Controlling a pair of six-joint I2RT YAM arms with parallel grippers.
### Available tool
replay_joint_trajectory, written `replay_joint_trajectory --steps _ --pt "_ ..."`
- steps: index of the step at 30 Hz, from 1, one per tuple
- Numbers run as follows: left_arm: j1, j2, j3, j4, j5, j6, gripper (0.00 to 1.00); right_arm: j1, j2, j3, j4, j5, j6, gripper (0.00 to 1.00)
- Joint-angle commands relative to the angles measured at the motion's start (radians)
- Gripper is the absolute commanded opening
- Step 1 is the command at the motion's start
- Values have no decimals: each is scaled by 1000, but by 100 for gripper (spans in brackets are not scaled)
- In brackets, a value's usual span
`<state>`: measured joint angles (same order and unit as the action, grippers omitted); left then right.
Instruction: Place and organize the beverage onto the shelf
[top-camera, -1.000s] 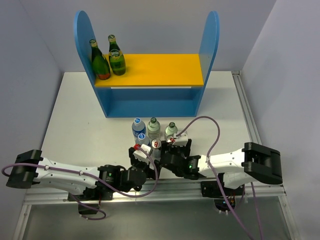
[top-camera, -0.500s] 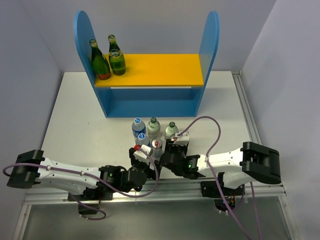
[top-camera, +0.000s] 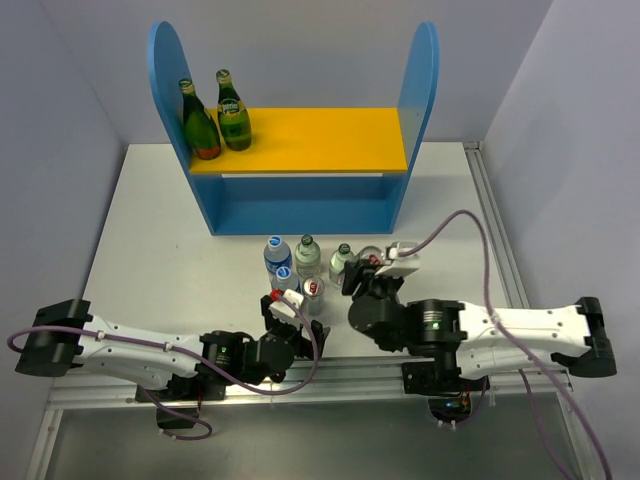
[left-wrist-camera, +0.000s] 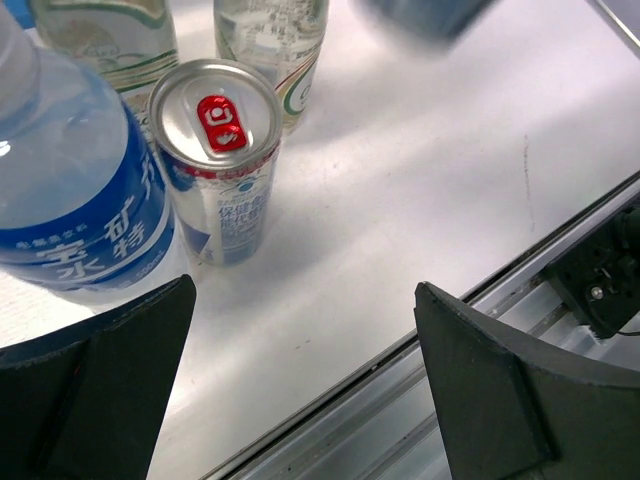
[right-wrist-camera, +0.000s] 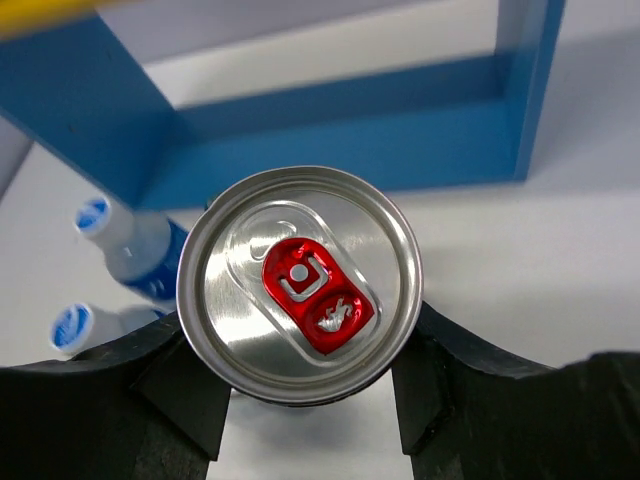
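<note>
Right wrist view shows a red-tabbed can (right-wrist-camera: 300, 285) clamped in the right gripper (right-wrist-camera: 308, 372), lifted well above the middle of the tabletop. We judge the task barely begun. Only two green bottles (top-camera: 235, 115) stand on the shelf (top-camera: 300, 215) at the far edge. Several bottles (top-camera: 307, 258) and another can (left-wrist-camera: 215, 150) wait by the left gripper (left-wrist-camera: 305, 300), its fingers apart and empty.
</note>
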<state>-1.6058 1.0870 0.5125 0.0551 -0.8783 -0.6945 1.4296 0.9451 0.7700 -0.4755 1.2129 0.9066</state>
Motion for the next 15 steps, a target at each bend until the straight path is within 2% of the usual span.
replay_joint_trajectory --steps 1,3,4,5,10,15 --pt "3 16 21 86 22 44 98 -1 -66 135 71 183 -325 0" --pt "9 28 32 101 39 59 98 -24 -97 152 241 159 -546 0" --pt "12 40 41 113 45 67 98 -47 -107 173 390 76 -713 0" --pt "24 50 44 120 59 72 98 -70 -115 190 438 10 -773 0" --pt "66 109 76 173 116 111 98 -364 -2 446 391 -290 -876 0" --pt "113 169 113 227 151 158 98 -572 199 641 368 -478 -896 0"
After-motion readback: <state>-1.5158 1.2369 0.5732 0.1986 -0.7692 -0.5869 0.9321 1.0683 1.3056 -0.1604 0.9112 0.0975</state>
